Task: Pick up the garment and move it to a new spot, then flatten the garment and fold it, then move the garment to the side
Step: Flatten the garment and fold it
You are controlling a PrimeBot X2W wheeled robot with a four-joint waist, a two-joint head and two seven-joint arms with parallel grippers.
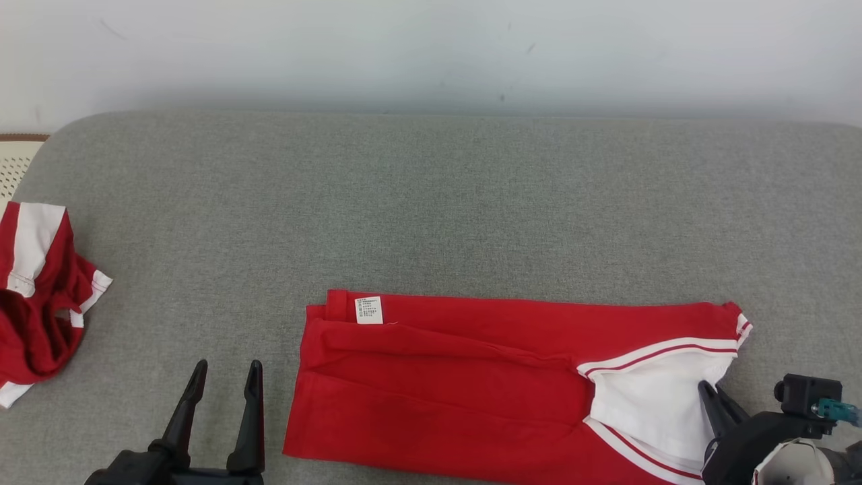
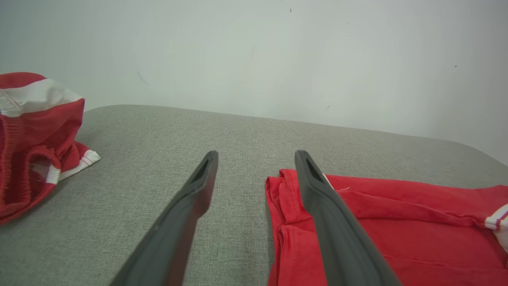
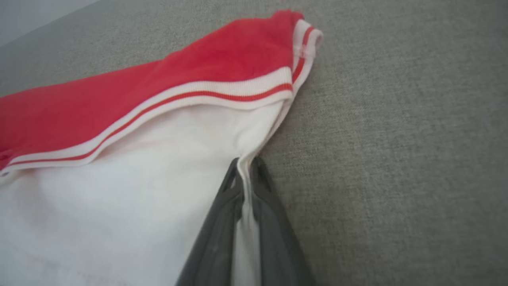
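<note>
**What lies around my work**

A grey fabric pad [image 1: 431,202] spreads out before me, finely woven, with rounded far corners. Behind it stands a pale wall [image 1: 431,54], plain but for a few small dark marks and scratches. At my far left, on the pad's edge, sits a crumpled red-and-white cloth [image 1: 37,296], bunched up, with a gathered red band showing in the left wrist view. Just beyond it, off the pad's corner, is a cream perforated thing with a brown rim [image 1: 13,162]; I cannot tell what it is.
</note>
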